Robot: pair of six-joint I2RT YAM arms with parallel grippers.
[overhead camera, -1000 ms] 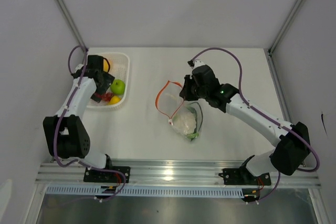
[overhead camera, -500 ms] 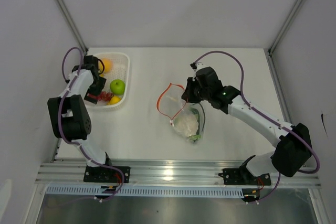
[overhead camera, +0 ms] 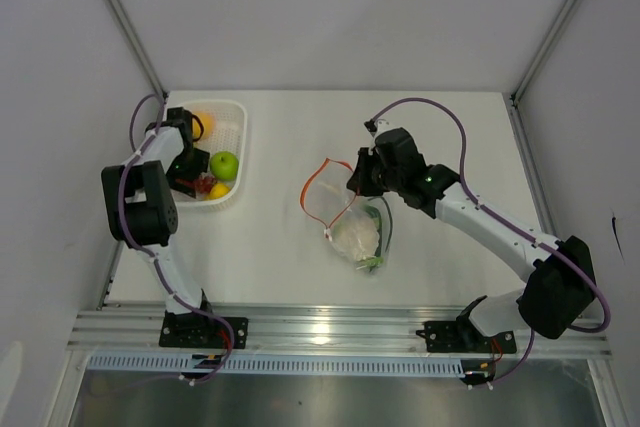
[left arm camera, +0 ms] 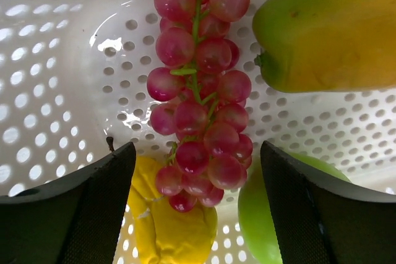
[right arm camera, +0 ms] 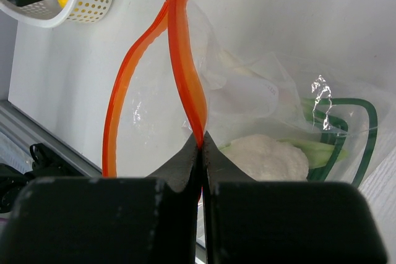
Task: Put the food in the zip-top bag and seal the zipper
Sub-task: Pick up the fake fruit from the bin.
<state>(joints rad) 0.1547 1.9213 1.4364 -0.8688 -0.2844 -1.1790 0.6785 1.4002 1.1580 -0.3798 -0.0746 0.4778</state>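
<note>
Left wrist view: grape bunch [left arm camera: 199,91] centred within spread left end effector [left arm camera: 197,148], long axis straight ahead. Right end effector [right arm camera: 201,139] pinching zipper [right arm camera: 189,78], well apart.

left jaws: over basket [overhead camera: 233,125] | right jaws: gripping zipper [overhead camera: 306,193] | bag [overhead camera: 336,199]: holds cauliflower [overhead camera: 352,239]

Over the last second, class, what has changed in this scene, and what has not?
The left arm reached out and down, its elbow moving forward, and the left end effector shifted slightly within the basket; it is open astride the grapes. Nothing was taken or released. The right end effector stayed shut on the zipper, holding the bag open; the cauliflower stayed inside.
</note>
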